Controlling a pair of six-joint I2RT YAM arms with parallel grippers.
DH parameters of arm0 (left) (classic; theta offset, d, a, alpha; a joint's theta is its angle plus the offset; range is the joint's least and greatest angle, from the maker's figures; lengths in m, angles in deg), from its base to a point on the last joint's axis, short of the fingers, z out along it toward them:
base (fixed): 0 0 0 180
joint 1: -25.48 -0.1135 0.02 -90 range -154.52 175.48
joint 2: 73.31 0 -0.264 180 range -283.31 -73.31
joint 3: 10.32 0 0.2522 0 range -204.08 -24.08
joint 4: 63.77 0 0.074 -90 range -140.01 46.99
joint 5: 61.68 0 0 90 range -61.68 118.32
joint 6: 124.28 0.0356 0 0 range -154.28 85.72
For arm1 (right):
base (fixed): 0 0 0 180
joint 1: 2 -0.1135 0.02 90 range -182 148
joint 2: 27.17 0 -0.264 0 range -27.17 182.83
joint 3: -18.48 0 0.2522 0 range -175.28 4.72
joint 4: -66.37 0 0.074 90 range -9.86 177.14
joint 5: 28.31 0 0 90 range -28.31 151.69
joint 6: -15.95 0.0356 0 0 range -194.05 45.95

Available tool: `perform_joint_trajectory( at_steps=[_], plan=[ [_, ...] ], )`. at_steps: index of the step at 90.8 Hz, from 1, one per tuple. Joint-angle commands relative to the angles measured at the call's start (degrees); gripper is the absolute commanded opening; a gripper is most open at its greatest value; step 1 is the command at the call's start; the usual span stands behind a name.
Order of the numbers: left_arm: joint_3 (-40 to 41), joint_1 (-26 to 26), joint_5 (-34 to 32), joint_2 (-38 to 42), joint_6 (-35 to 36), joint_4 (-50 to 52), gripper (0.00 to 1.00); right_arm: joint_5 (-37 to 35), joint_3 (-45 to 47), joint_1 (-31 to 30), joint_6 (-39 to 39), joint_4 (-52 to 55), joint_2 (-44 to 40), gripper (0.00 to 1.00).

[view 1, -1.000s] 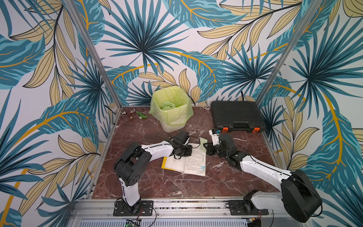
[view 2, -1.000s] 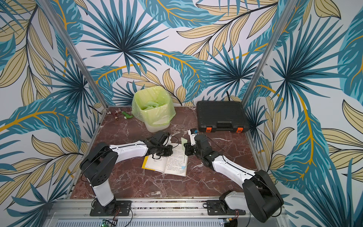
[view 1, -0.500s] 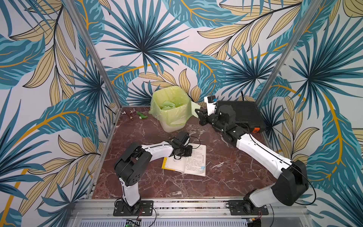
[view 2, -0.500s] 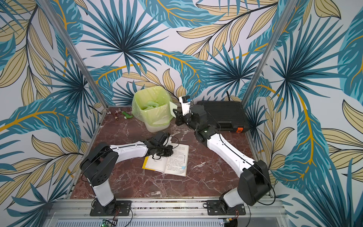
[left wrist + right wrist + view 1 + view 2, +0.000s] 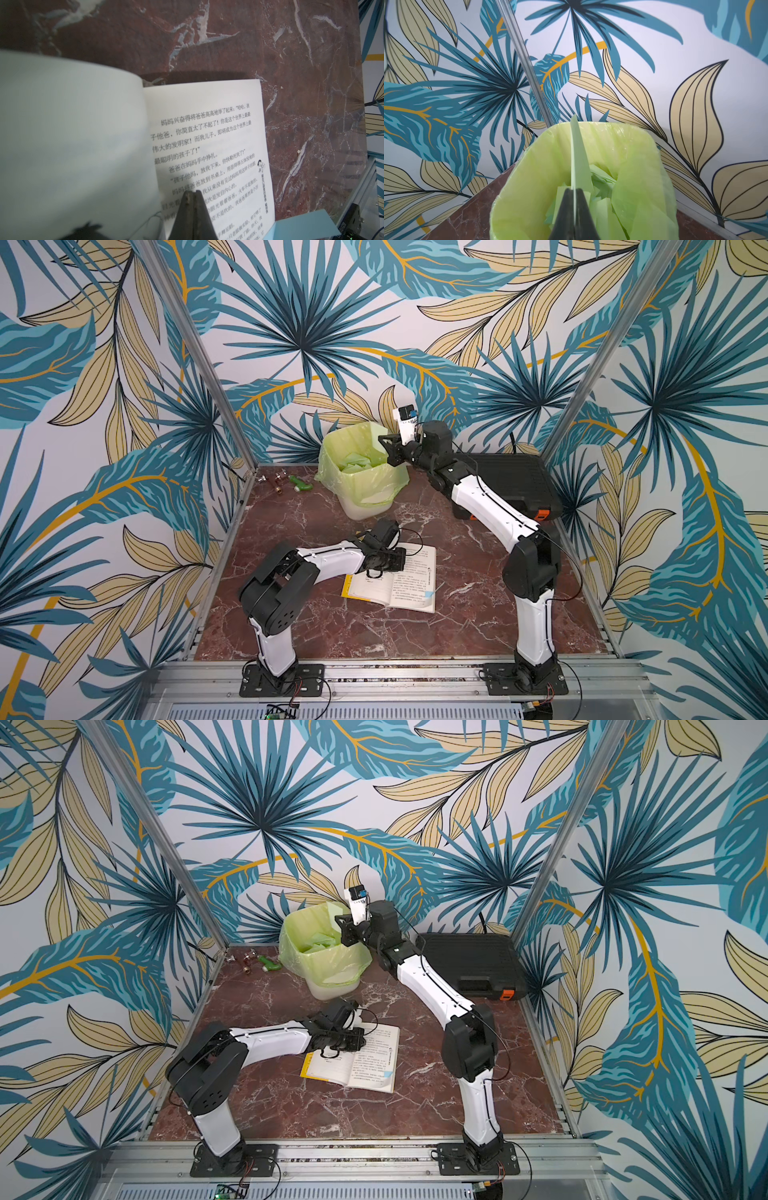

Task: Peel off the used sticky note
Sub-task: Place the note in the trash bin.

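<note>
Right arm (image 5: pixel 486 497) swung from book (image 5: pixel 411 580) to over bin (image 5: pixel 633 133); R fingers (image 5: pixel 563 207) pinch green note (image 5: pixel 579 162), so peel's done, drop next. L fingers (image 5: pixel 187 212) closed, empty, at book.

The left arm (image 5: pixel 328 564) and right arm (image 5: pixel 490 504) are built of white links and black joint housings. Thin black cables are run along them. Black base plates (image 5: pixel 309 680) are screwed down at 7 and 5 o'clock. The left gripper (image 5: pixel 192 193) and right gripper (image 5: pixel 574 190) are tipped with dark tapered fingers.
</note>
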Motion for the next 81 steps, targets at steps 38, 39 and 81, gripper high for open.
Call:
perform_joint_trajectory(
  at_steps=[38, 39, 81],
  plan=[
    [1.2, -0.1, -0.7, 1.0, 1.2, 1.4, 0.03, -4.5, 1.0, -0.1, -3.7, 11.9, -6.4, 0.45],
    [1.3, -0.1, -0.8, 1.0, 1.2, 1.3, 0.03, -4.8, 1.8, -0.1, -3.6, 11.9, -7.0, 0.46],
    [1.7, -0.8, -0.9, 2.0, 2.1, 0.1, 0.03, -9.1, 44.7, 0.5, 8.5, 17.6, -33.4, 0.55]
  ],
)
